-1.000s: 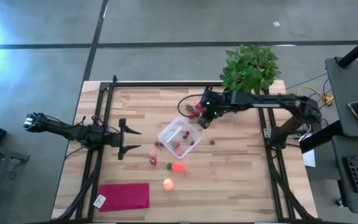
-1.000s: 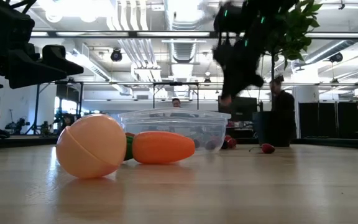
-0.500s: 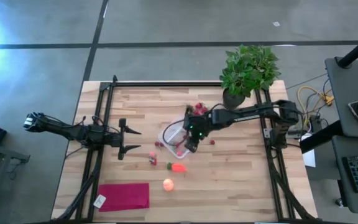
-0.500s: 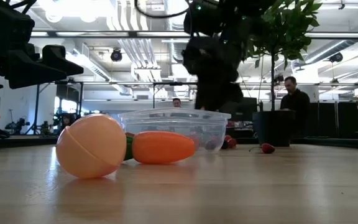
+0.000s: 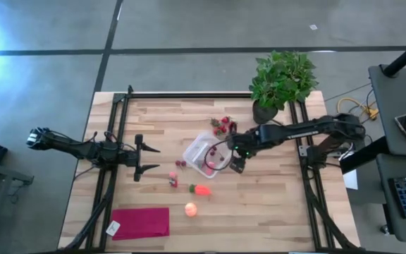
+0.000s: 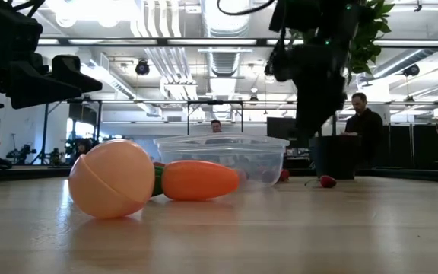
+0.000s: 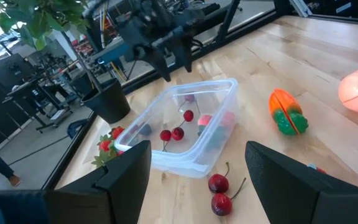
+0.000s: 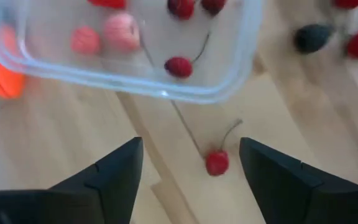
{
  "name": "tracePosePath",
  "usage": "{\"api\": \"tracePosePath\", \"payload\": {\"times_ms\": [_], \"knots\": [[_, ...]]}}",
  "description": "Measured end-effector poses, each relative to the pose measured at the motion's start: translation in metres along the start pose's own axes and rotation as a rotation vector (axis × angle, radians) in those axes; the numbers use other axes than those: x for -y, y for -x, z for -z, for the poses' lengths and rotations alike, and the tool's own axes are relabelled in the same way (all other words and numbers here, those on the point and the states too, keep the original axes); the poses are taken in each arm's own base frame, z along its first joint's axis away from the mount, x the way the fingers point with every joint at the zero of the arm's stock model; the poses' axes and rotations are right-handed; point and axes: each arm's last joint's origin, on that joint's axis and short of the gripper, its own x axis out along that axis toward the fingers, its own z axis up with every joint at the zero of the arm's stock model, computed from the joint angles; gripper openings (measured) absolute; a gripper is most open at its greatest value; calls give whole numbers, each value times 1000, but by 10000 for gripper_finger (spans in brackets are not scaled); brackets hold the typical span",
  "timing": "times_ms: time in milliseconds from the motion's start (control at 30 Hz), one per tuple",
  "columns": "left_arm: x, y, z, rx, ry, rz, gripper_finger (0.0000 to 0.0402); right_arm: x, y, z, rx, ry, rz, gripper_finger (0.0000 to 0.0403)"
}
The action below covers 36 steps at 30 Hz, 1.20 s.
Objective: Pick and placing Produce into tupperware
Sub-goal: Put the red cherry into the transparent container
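The clear tupperware (image 5: 204, 155) stands mid-table with several dark-red cherries (image 7: 178, 132) and pinkish pieces inside. My right gripper (image 5: 237, 164) hovers open, pointing down, just off the tupperware's right side; a loose cherry (image 8: 216, 162) lies on the wood below, ahead of its spread fingers (image 8: 114, 177). The orange carrot-shaped piece (image 5: 201, 189) and the pale round fruit (image 5: 190, 208) lie on the table nearer the front. Two cherries (image 5: 180, 164) lie left of the tupperware. My left gripper (image 5: 150, 159) waits open at the left, pointing level toward the tupperware.
A leafy potted plant (image 5: 282, 81) stands at the far right corner, with strawberries (image 5: 223, 125) on the wood beside it. A magenta cloth (image 5: 141, 221) lies at the near left. A small red piece (image 5: 173, 180) lies left of the carrot. A person (image 6: 360, 114) stands in the room behind.
My right gripper has swung from beside the strawberries toward the near edge, passed over the tupperware, and now hangs lower at its right side. Its fingers have opened on the way.
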Motion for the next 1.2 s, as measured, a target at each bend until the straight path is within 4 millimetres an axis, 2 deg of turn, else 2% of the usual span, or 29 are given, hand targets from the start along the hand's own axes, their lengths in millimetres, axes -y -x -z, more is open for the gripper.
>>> {"api": "tracePosePath", "payload": {"times_ms": [67, 167, 333, 867, 1033, 1200], "knots": [[0, 0, 0, 1, 0, 0, 247, 3, -2, 9, -17, 9, 34, 255], [0, 0, 0, 0, 0, 0, 247, 9, -17, 25, -77, 21, 75, 249], [0, 0, 0, -2, -1, 1, 247, 15, -37, 36, -82, 38, 80, 247], [0, 0, 0, -1, -1, 1, 247, 16, -61, 41, -63, 24, 59, 221], [0, 0, 0, -1, 0, 0, 247, 15, -66, 41, -68, 26, 64, 196], [0, 0, 0, -2, -1, 1, 247, 15, -64, 40, -77, 26, 83, 155]]}}
